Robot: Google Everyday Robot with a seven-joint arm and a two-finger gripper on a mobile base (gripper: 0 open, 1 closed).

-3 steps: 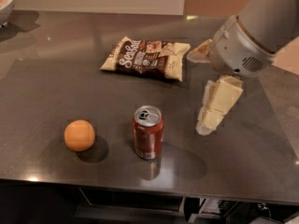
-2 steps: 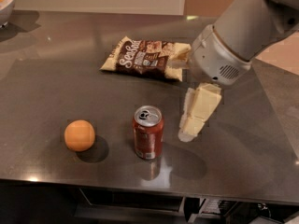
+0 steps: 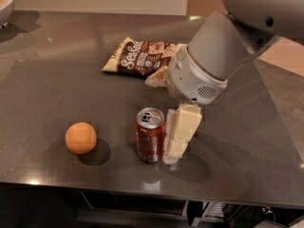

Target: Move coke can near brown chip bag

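Grasping the coke can (image 3: 151, 141)
The gripper (image 3: 167, 123) stood beside it, jaws spread; it needed to close, then carry toward the brown chip bag (image 3: 142, 57).

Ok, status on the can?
Gripper low, close at can's right side. Can upright, apart from chip bag behind it. Orange ball to its left, out of the path.

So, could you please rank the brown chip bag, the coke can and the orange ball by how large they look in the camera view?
1. brown chip bag: largest, though farthest and partly behind the arm.
2. coke can: taller than the ball, similar width.
3. orange ball.
The gripper sits close beside the can.
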